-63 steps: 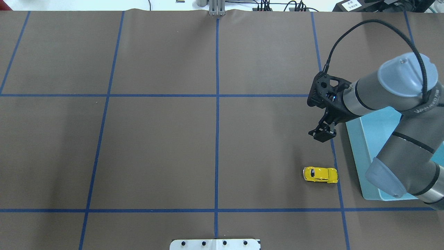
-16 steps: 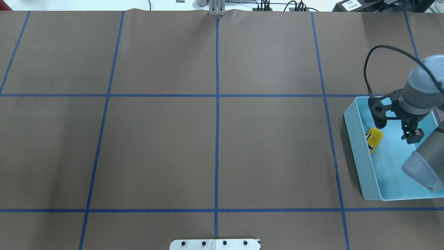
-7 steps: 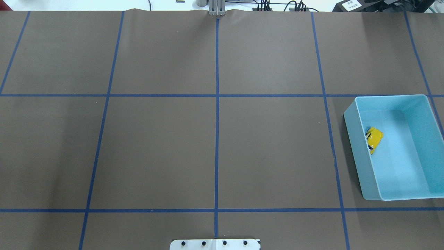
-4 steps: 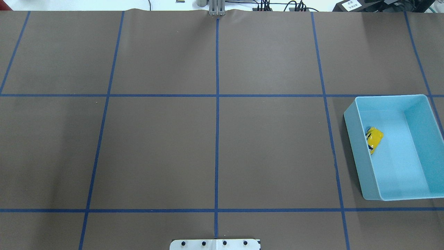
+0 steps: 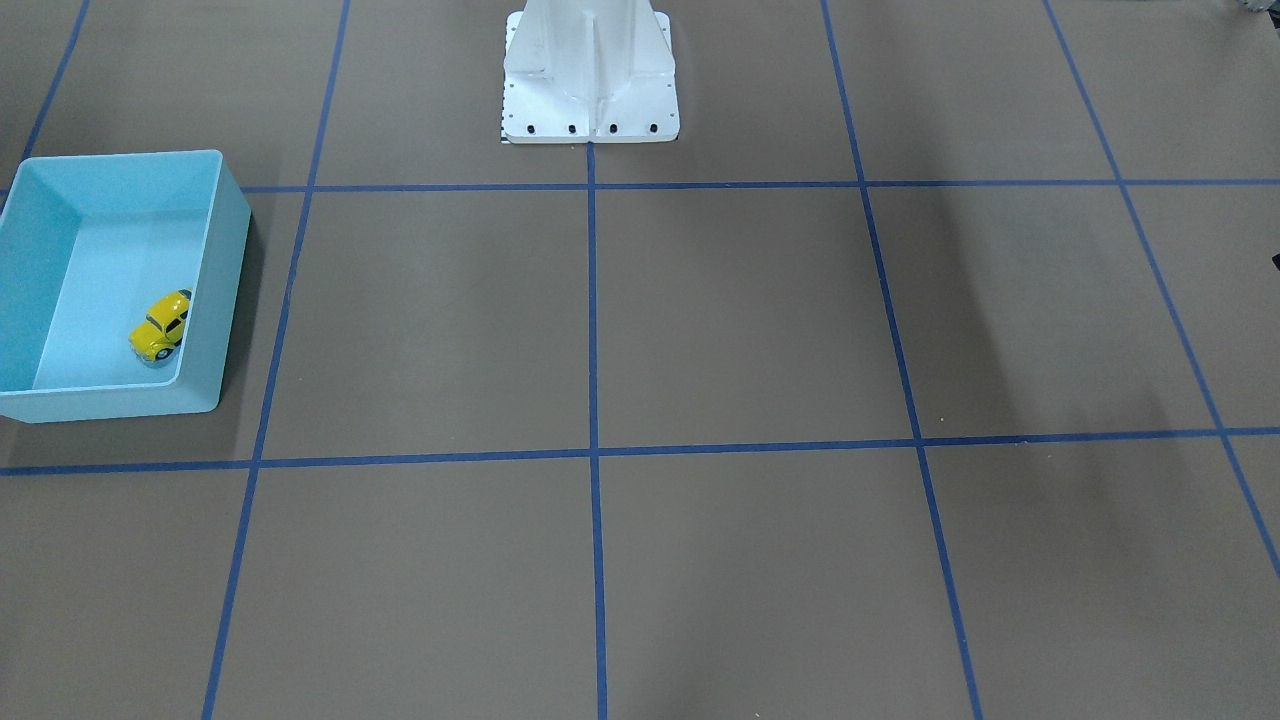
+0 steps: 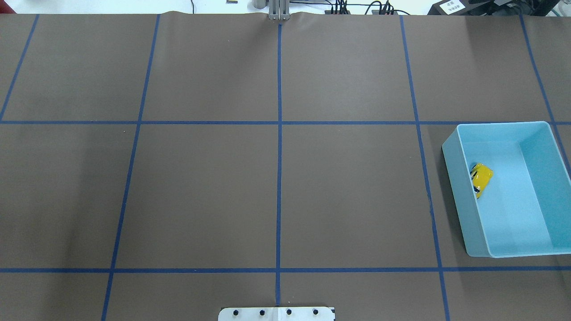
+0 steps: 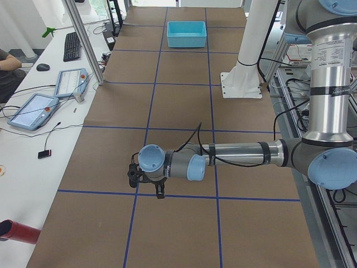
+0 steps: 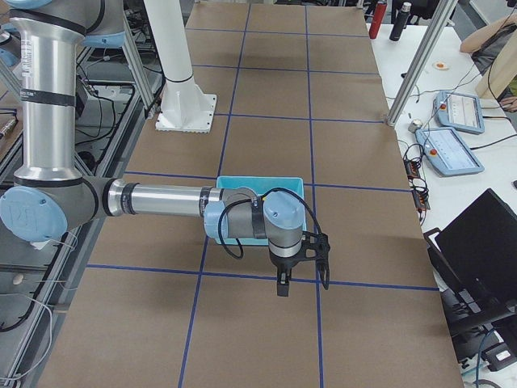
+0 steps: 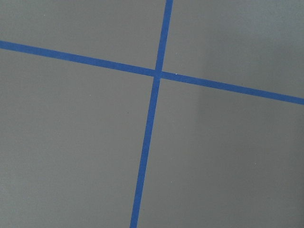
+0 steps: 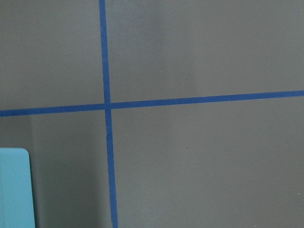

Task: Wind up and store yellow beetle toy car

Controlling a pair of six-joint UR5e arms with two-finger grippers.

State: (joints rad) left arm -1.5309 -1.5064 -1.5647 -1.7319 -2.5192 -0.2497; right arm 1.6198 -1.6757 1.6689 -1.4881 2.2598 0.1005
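The yellow beetle toy car (image 6: 481,178) lies inside the light blue bin (image 6: 499,125), close against its wall nearest the table's middle. It also shows in the front-facing view (image 5: 160,325), inside the bin (image 5: 110,157). My left gripper (image 7: 146,181) shows only in the exterior left view, low over bare table far from the bin (image 7: 186,42); I cannot tell if it is open or shut. My right gripper (image 8: 303,279) shows only in the exterior right view, over the table beside the bin (image 8: 258,181); I cannot tell its state. The right wrist view shows a bin corner (image 10: 14,187).
The brown table is marked with a blue tape grid (image 6: 279,122). The white robot base (image 5: 590,70) stands at the robot's edge. A side bench with tablets (image 7: 33,109) and a keyboard (image 7: 72,44) runs along the far side.
The right arm, over the bin 2.2 s ago, has left the overhead view. The car, on the table 8.5 s ago, lies in the bin and has not moved since.
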